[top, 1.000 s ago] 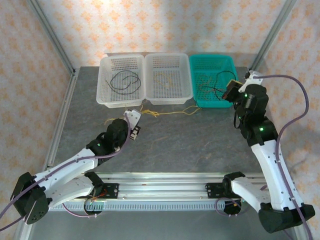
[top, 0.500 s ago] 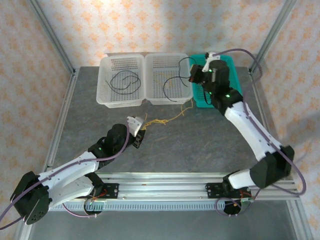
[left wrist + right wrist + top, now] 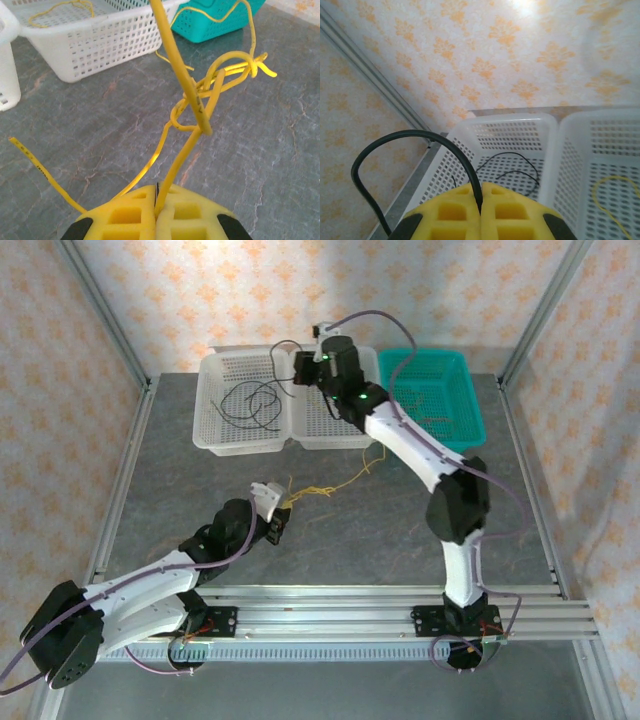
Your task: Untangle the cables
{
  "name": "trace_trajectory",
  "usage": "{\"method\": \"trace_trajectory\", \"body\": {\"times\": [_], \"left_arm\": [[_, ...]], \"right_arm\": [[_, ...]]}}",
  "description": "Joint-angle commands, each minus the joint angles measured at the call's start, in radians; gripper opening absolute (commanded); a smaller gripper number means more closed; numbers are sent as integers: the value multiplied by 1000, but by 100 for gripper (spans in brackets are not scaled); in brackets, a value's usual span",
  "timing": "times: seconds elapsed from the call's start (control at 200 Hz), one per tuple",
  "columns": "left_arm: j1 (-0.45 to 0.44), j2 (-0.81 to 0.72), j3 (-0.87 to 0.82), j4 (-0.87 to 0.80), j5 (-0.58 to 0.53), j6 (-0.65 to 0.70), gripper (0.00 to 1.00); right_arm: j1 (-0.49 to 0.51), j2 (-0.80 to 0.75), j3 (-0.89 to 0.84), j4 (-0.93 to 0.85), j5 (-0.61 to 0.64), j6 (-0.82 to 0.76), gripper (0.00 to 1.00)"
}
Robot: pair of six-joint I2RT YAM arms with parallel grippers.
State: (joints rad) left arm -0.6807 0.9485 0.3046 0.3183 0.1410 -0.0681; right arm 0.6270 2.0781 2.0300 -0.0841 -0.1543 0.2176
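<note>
cables [image 3: 192, 100]: left hand [image 3: 156, 194] pinches yellow, right hand [image 3: 481, 194] pinches black

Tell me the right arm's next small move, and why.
Probably shift the right gripper slightly left over the left white basket, then open it. It is shut on a black cable, and that basket holds the other black cables.

A grey, stone-patterned table [image 3: 400, 530] carries three slotted baskets in a row. The middle white basket [image 3: 322, 440] stands along the far edge. A second white basket [image 3: 240, 443] sits touching its left side, and a teal basket [image 3: 458, 445] sits just to its right. In front of the middle white basket, a knotted yellow cable [image 3: 318, 490] trails across the bare surface, one strand reaching back toward that basket's front wall.
</note>
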Motion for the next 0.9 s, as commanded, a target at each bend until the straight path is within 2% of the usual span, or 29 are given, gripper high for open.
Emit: {"method": "trace_trajectory", "body": {"times": [0.0,0.18,0.345,0.436,0.516,0.706,0.891], "left_arm": [[-3,-26,-34,121,-35,-66,0],[-3,-36,-49,131,-34,-84,0],[-3,-55,-49,125,-33,-91,0],[-2,-63,-48,124,-31,-94,0],[-3,-66,-44,126,-26,-98,0],[-2,-76,-9,123,-22,-81,0],[3,-70,86,74,44,5,0]], "right_arm": [[13,162,193,-17,20,31,0],[13,465,603,-78,-27,108,0],[13,479,603,-61,-52,119,39],[11,436,600,-103,-33,67,49],[5,372,585,-155,-7,14,52],[-1,112,377,-261,51,-120,51],[-7,-306,-153,-195,83,-222,51]]}}
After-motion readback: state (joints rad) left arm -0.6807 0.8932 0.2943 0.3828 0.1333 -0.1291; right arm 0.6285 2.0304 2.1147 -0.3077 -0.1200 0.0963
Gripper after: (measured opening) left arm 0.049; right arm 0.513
